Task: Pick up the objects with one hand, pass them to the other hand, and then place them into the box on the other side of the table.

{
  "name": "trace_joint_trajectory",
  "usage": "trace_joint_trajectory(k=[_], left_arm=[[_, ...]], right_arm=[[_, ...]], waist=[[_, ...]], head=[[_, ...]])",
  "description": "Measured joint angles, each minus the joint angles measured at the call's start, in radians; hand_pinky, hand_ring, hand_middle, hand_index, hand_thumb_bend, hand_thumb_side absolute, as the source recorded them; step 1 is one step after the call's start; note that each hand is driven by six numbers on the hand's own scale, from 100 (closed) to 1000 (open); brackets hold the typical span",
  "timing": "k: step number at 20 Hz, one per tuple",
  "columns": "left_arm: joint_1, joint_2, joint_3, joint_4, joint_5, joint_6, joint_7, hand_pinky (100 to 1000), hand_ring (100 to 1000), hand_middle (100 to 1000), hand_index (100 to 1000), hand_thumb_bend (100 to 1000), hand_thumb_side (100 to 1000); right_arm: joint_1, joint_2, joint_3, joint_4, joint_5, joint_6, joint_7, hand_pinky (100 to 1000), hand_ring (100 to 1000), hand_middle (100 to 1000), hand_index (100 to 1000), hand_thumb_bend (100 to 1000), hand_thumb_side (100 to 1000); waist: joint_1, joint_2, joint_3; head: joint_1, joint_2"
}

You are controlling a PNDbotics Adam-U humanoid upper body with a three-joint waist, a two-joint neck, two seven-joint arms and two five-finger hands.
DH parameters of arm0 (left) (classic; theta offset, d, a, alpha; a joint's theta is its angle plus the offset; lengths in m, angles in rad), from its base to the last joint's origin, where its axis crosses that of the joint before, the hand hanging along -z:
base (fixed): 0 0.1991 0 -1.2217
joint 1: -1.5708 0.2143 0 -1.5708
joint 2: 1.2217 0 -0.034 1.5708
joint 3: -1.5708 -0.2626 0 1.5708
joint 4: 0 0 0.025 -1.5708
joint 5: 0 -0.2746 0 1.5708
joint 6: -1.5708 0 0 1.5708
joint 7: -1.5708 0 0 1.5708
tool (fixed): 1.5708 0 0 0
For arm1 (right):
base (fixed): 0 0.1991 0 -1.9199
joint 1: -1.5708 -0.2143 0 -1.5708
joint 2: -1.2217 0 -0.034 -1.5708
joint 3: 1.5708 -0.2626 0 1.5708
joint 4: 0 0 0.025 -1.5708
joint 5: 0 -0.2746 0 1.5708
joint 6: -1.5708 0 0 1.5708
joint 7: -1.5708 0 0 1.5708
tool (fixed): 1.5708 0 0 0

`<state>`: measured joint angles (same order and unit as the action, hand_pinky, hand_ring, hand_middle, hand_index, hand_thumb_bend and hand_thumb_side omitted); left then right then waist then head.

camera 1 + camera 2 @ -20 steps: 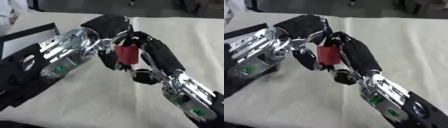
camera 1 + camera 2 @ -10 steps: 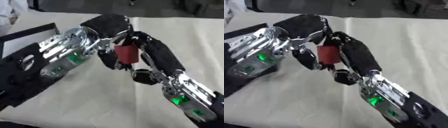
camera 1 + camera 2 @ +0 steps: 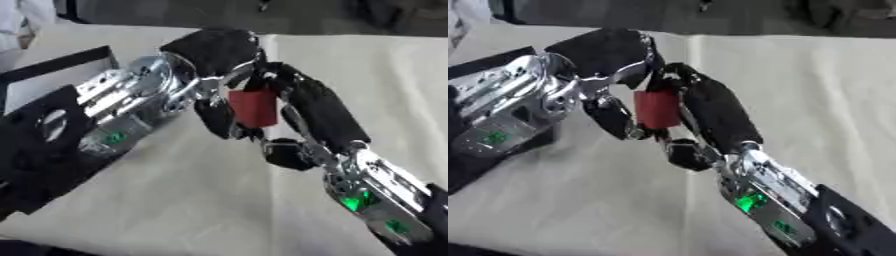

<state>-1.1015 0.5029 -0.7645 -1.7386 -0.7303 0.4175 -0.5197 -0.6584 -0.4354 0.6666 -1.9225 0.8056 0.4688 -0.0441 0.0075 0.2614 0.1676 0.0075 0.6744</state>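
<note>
So this is the handover happening mid-air over the middle of the table [image 3: 175, 200], which is covered in a pale cloth. Both hands are meeting up above it with a red block [image 3: 254, 107] sandwiched between them, well off the surface. The left hand [image 3: 219, 55] is coming in from the left with its fingers curling down around the near-left side of the block, and the right hand [image 3: 319, 112] is reaching in from the near right with its fingers wrapping the block's right side. I'm reading both as closed around it at once, though it's honestly hard to say which 1 is actually carrying the weight because the fingers are overlapping so much. Makes sense for a pass though: you're wanting both hands on the thing for a beat so it isn't dropping while 1 lets go. The black box [image 3: 52, 75] is sitting at the left edge of the table, right by the left arm, so my guess is the block is heading to the left hand and then into that box. Nothing is in the box that I can see from here.
</note>
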Motion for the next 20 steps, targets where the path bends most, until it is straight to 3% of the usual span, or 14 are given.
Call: trace_joint_trajectory(k=[4,6,8,9,20], left_arm=[[0.002,0.001,0.0,0.0,0.0,-0.001,-0.004,605,398,259,389,185,100],[0.002,0.001,0.0,0.0,0.0,-0.001,-0.005,605,398,258,388,183,100],[0.002,0.001,0.0,-0.001,0.0,-0.001,-0.005,606,398,258,389,182,100],[0.002,0.001,0.0,-0.002,0.0,-0.001,-0.006,606,398,258,389,181,100],[0.003,0.004,0.002,-0.004,0.001,0.003,-0.016,605,395,251,387,189,100]], right_arm=[[0.0,-0.001,-0.001,0.0,0.019,-0.017,0.015,742,801,878,1000,558,100],[0.0,-0.001,-0.005,0.0,0.03,-0.024,0.015,768,820,898,1000,471,100],[0.003,-0.001,-0.006,0.0,0.042,-0.031,0.011,810,842,925,1000,338,216],[0.004,-0.001,-0.006,0.0,0.048,-0.035,0.011,814,841,930,1000,317,233],[0.008,-0.001,-0.009,0.0,0.055,-0.033,0.018,803,822,928,1000,287,222]], waist=[[0.0,0.0,-0.002],[0.0,0.0,-0.004],[0.0,0.0,-0.005],[0.0,0.0,-0.005],[0.001,0.0,-0.005]], head=[[0.0,0.0],[0.0,0.0],[0.0,-0.001],[0.0,-0.001],[-0.001,-0.009]])
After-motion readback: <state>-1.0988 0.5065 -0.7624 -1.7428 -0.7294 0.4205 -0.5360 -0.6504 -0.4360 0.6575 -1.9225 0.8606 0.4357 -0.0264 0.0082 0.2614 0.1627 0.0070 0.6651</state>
